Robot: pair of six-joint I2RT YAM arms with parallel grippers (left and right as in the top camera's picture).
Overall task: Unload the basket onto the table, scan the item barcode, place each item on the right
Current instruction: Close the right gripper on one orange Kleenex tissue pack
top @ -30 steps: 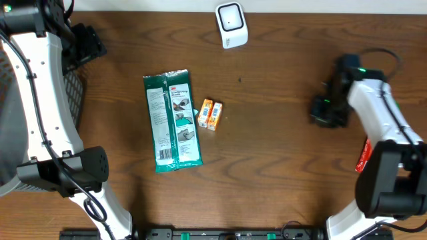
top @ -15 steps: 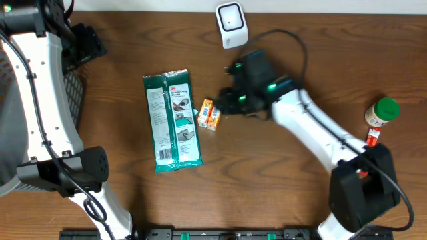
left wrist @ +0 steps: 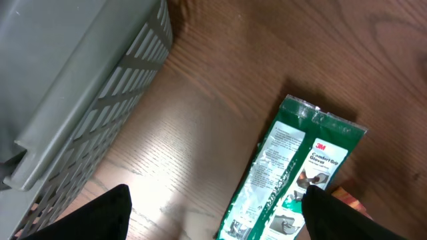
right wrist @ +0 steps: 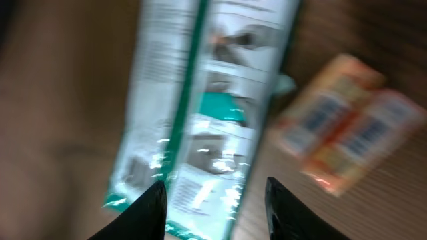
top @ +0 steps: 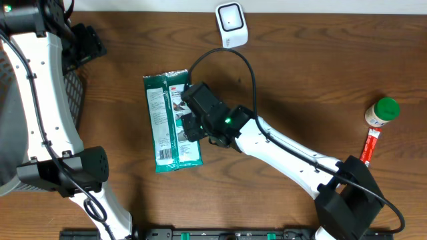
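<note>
Above the packet (top: pixel 160 120) edge, right pincer (right wrist: pixel 215 200) hangs spread; left pincer (left wrist: pixel 215 220) likewise spread.

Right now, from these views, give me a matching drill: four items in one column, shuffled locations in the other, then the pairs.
Items:
1. white scanner
2. green package
3. green-capped bottle
4. grey basket

Places (overhead view):
A. far left
B. top centre
C. under the right gripper
D. far right

Pairs: 1-B, 2-C, 3-D, 4-A
</note>
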